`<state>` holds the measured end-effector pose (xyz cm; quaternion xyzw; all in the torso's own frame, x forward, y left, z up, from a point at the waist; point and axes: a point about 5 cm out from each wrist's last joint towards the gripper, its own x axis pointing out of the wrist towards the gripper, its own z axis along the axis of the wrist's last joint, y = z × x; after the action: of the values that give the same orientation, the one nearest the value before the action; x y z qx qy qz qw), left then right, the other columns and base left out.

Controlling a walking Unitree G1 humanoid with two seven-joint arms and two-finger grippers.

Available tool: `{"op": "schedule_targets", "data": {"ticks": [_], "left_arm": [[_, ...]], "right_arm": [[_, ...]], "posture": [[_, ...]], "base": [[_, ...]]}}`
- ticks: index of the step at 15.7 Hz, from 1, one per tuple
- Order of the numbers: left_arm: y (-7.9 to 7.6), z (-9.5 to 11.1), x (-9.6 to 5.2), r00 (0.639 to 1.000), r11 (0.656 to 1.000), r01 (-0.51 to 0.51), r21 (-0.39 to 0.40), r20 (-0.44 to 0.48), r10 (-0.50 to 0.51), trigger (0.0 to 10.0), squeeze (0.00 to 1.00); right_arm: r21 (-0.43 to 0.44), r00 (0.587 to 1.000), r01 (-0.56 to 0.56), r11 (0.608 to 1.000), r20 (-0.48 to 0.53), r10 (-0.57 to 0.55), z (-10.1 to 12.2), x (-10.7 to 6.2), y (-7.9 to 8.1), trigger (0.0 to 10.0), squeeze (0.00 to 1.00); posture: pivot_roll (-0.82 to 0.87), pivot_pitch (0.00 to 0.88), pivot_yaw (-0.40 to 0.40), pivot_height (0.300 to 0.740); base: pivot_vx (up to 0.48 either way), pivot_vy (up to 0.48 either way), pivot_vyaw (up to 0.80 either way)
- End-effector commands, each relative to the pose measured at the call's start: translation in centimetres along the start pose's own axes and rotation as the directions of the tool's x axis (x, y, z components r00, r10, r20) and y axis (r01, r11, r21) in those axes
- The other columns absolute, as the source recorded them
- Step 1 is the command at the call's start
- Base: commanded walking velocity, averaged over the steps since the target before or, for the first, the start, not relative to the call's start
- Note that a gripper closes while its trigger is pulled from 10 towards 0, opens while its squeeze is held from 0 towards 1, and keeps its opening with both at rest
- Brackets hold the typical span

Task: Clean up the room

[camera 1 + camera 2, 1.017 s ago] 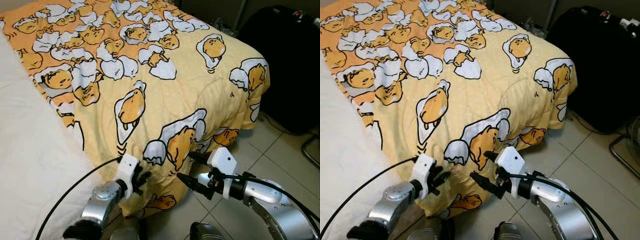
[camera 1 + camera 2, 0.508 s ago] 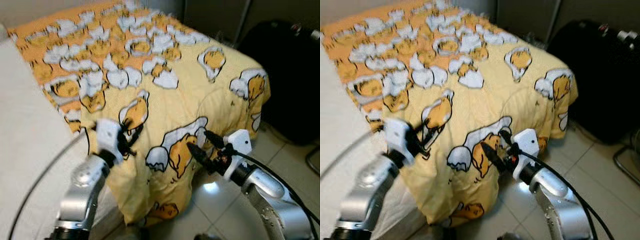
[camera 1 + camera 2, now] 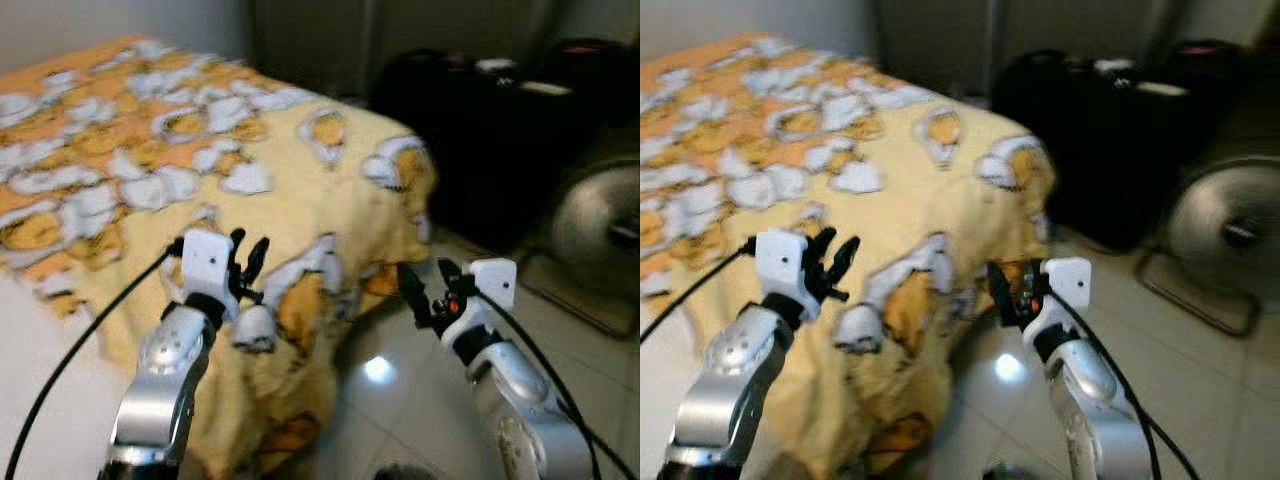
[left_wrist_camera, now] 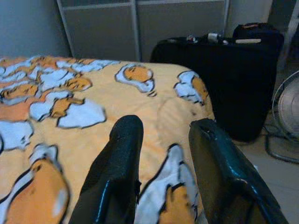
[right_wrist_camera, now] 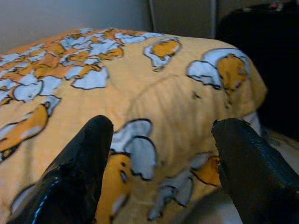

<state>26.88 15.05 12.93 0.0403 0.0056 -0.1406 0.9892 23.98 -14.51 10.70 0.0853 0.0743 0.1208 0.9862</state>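
A yellow-and-orange quilted blanket printed with cartoon egg figures (image 3: 300, 200) covers the bed and hangs over its foot corner toward the pale tiled floor (image 3: 400, 400). To the robot's left a strip of bare white sheet (image 3: 40, 390) lies beside the blanket's edge. Beyond the bed stands a large black suitcase (image 3: 1110, 130), and to the right of it a round grey floor fan (image 3: 1220, 230) sits on the tiles.

The left gripper (image 3: 247, 262) is raised in front of the draped corner, its two black fingers (image 4: 121, 172) spread with nothing between them, the blanket close beyond. The right gripper (image 3: 422, 290) hangs over the floor just beside the hanging fold, its fingers (image 5: 88, 158) also wide apart and empty.

The step in hand looks like turning away from the bed. Neither gripper has cloth, and the next move is probably a turn to the right, away from the bed and toward the open floor and the fan.
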Motion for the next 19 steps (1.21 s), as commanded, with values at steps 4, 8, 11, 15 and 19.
{"op": "schedule_targets", "data": {"ticks": [4, 8, 11, 15, 19], "left_arm": [[-0.11, -0.04, 0.07, 0.999, 0.998, 0.006, 0.063, -0.034, -0.004, 10.0, 0.0], [0.01, 0.02, 0.01, 1.0, 0.998, 0.0, 0.055, -0.013, 0.001, 10.0, 0.0], [0.05, 0.17, -0.09, 1.0, 0.998, -0.004, 0.057, -0.008, 0.004, 10.0, 0.0], [0.26, 0.27, 0.06, 1.0, 0.998, 0.008, 0.06, -0.008, -0.008, 10.0, 0.0], [0.1, 0.2, -0.16, 1.0, 0.998, 0.018, 0.053, -0.007, -0.018, 10.0, 0.0]], "right_arm": [[0.031, 0.994, 0.107, 0.994, -0.03, -0.107, -0.68, -0.17, -1.33, 10.0, 0.0], [-0.015, 0.994, 0.107, 0.994, -0.019, -0.108, -0.66, -0.61, -1.35, 10.0, 0.0], [-0.025, 0.994, 0.111, 0.993, -0.002, -0.112, -0.37, -0.39, -1.25, 10.0, 0.0], [-0.03, 0.992, 0.123, 0.992, 0.004, -0.122, -0.38, -0.28, -1.38, 10.0, 0.0], [-0.027, 0.991, 0.133, 0.991, 0.009, -0.133, -0.45, -0.31, -1.66, 10.0, 0.0]], "posture": [[-0.03, 0.0, 0.087, 0.74], [-0.03, 0.0, 0.096, 0.74], [-0.03, 0.0, 0.102, 0.74], [-0.03, 0.0, 0.106, 0.74], [-0.03, 0.0, 0.1, 0.74]], "base": [[0.0, -0.45, -0.78], [0.0, 0.0, -0.19], [0.388, 0.0, 0.0], [0.435, 0.0, 0.0], [0.464, 0.0, 0.0]]}}
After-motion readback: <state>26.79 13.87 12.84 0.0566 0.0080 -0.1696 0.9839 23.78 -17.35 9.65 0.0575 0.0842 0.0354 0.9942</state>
